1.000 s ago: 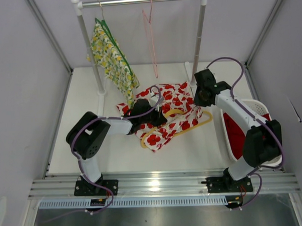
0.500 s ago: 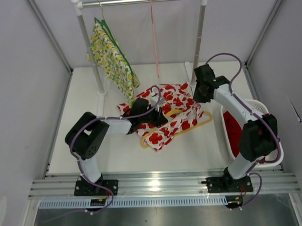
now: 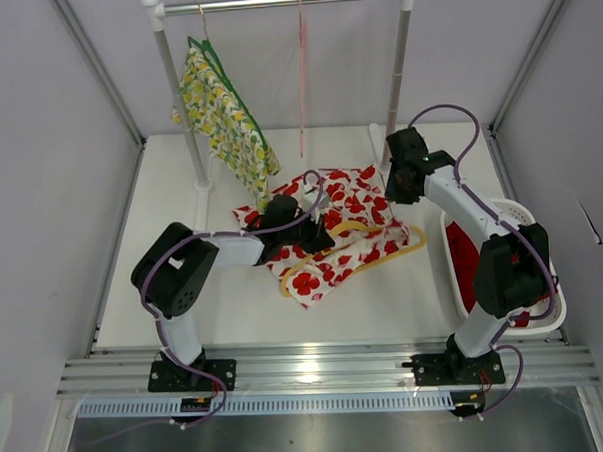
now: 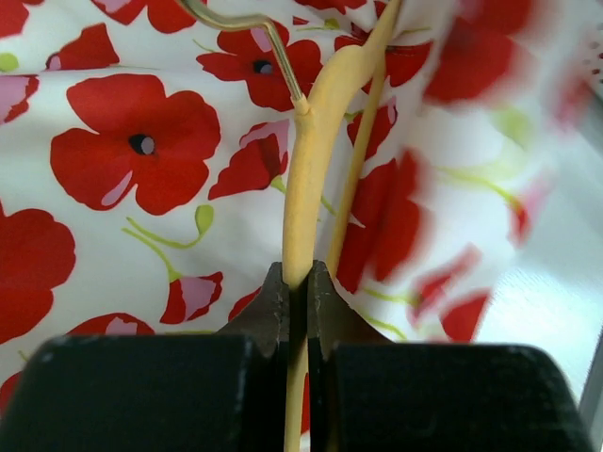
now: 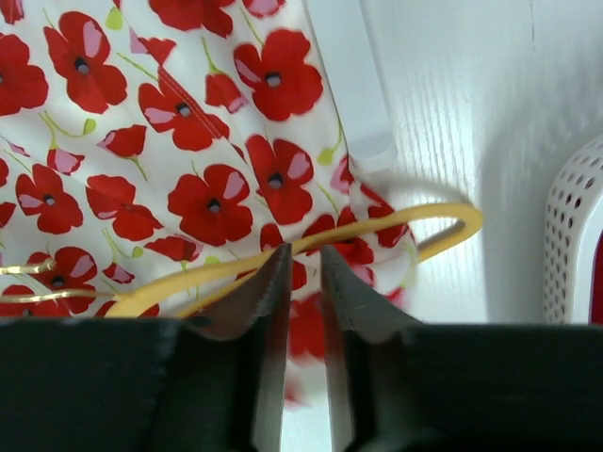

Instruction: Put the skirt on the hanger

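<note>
The white skirt with red poppies lies on the table, draped over a yellow hanger. My left gripper is shut on the hanger's neck just below its hook; in the left wrist view the hanger runs between my jaws over the skirt. My right gripper hovers over the skirt's right edge. In the right wrist view its jaws stand a narrow gap apart with nothing between them, above the hanger's end and the skirt.
A clothes rack stands at the back with a lemon-print garment on a green hanger and a bare pink hanger. Its white foot lies beside the skirt. A white basket holding red cloth stands at the right.
My right arm has moved only a little. The skirt's right part has shifted slightly on the hanger. The pink hanger has swung. My left gripper keeps its hold.
</note>
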